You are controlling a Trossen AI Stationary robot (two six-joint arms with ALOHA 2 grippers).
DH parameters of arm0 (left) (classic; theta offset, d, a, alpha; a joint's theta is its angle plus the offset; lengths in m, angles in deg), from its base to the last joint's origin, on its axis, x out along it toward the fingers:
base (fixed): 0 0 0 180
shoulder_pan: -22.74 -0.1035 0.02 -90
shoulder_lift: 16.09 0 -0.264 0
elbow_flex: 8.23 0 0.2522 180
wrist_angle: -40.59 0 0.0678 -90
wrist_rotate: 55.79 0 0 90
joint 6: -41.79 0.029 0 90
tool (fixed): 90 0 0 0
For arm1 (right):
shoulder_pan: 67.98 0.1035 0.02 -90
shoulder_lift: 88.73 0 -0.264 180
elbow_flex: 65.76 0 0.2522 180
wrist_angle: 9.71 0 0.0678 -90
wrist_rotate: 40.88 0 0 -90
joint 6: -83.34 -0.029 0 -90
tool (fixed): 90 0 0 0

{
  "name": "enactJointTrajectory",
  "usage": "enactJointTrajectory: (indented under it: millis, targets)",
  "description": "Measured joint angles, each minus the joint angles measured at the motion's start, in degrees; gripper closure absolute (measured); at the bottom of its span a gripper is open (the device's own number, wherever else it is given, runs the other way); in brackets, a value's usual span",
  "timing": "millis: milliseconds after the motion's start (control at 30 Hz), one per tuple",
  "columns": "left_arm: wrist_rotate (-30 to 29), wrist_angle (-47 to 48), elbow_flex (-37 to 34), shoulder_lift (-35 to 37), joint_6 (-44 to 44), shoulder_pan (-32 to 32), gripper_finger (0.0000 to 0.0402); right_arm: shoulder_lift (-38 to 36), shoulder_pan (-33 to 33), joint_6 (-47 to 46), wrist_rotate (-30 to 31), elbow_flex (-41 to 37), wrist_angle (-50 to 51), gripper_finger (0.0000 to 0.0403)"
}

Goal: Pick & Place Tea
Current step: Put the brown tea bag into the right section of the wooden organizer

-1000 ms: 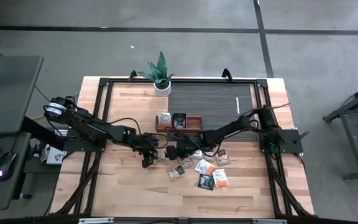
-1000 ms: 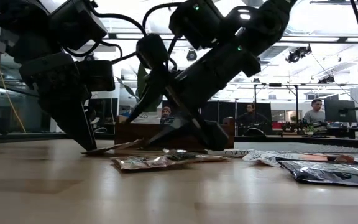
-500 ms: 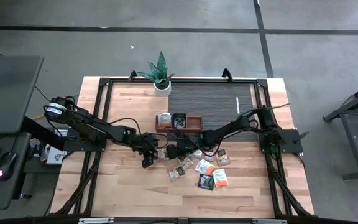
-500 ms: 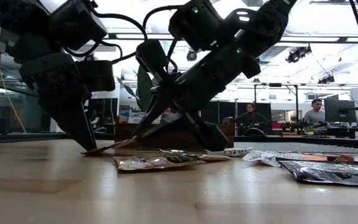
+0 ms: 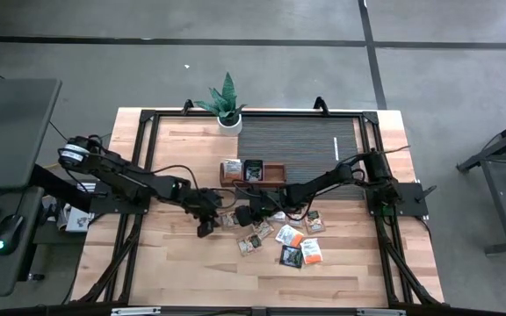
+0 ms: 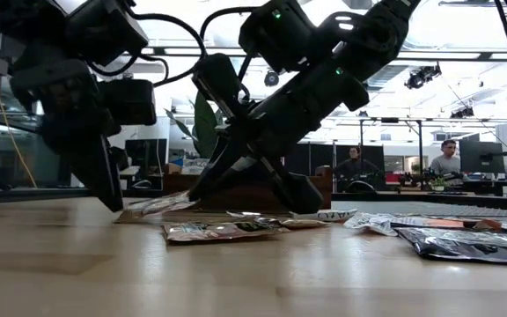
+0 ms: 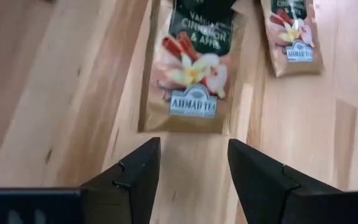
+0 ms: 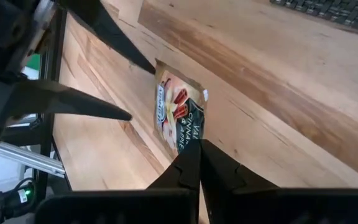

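Tan tea sachet (image 8: 180, 117) pinched by right claw (image 8: 197, 163), left claw (image 7: 188, 177) beside

- the sachet (image 7: 190, 74) lying on the surface just ahead of the left claw carries a light label with the brand "ahmad tea", easy to read in the left wrist view.
- on the dark top part of the same sachet, light letters read about "vanilla cinnamon & apple"; the first word is just inside the picture edge.
- a second sachet (image 7: 289, 34) beside it has the same kind of light label, but the letters are too small to read.
- in the right wrist view, the sachet (image 8: 179, 117) shows light letters beginning "van" and "cin"; the rest cannot be read.
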Motion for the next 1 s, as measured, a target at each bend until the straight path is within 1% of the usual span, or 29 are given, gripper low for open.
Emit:
enactJointTrajectory:
  millis: [133,233,400,567,733,900,1000]
  targets:
    - [0.0,2.9,0.0,3.5,0.0,0.0,0.0216,0.0,0.0,0.7,-0.3,0.0,-0.8,0.0402]
    - [-0.4,5.4,0.0,6.5,-0.4,0.0,0.0216,-0.6,-0.2,2.0,-1.7,0.0,-2.1,0.0402]
    - [-5.3,10.9,0.1,13.8,-1.4,0.0,0.0216,-5.6,-1.2,6.1,-4.1,0.0,0.0,0.0402]
    - [-8.9,13.8,0.2,21.1,-1.4,0.0,0.0216,-13.9,-3.0,11.2,-3.8,0.0,3.8,0.0403]
    - [-10.7,14.0,0.2,25.8,-1.6,0.0,0.0216,-24.8,-5.5,17.5,-2.9,0.0,9.6,0.0403]
    - [-11.0,13.7,0.2,27.2,-2.8,0.0,0.0216,-35.8,-9.0,25.5,-3.7,0.1,20.9,0.0403]
    - [-10.6,13.4,0.2,27.2,-2.9,0.0,0.0216,-41.2,-11.4,30.0,-5.3,0.2,27.7,0.0403]
